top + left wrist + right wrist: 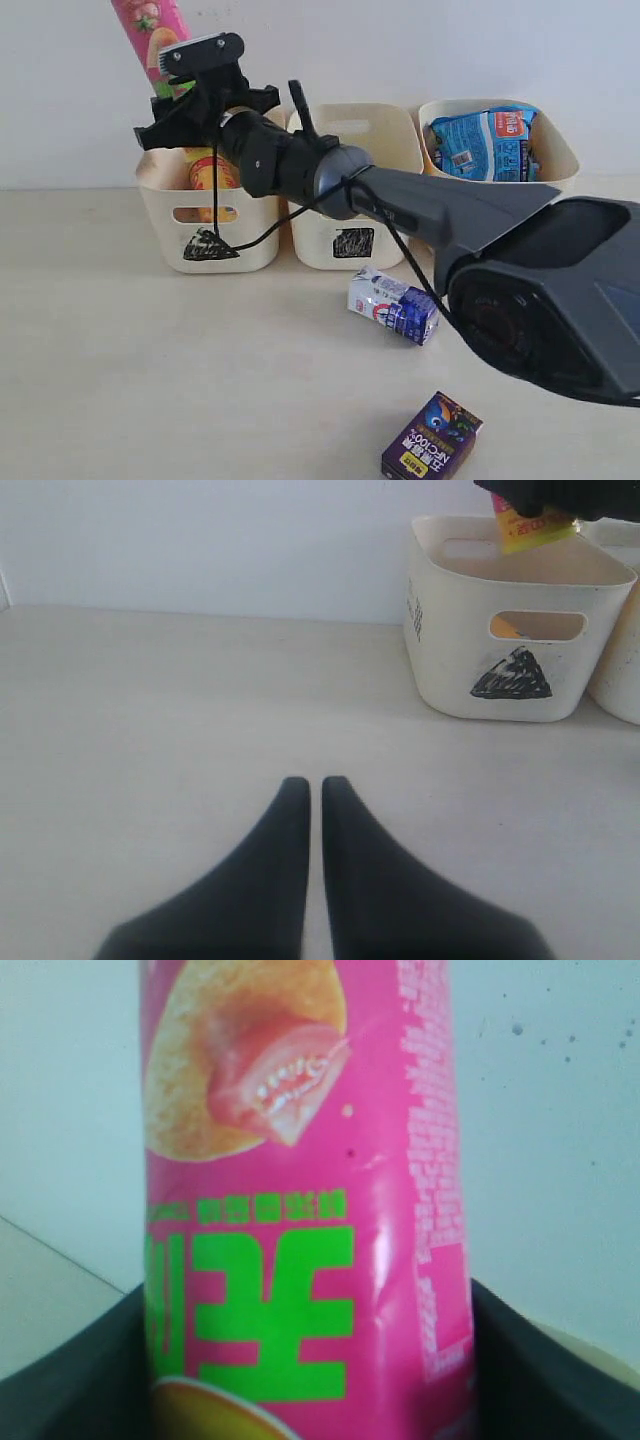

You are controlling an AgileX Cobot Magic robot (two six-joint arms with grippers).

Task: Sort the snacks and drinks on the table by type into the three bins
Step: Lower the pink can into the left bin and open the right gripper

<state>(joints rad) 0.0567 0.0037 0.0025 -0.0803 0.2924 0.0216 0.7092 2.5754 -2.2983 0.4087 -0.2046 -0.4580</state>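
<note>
Exterior view, right pincer (186, 96) gripping pink tube (150, 30), over triangle bin (160, 228)

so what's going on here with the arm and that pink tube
The right gripper holds the pink-and-green chip tube above the triangle bin, where the yellow tube already stands. A blue noodle packet sits in the right-hand bin. The white-and-blue carton and the purple carton lie on the table in front of the bins, not yet sorted. The left gripper is shut and holds nothing, well above the table.
</note>
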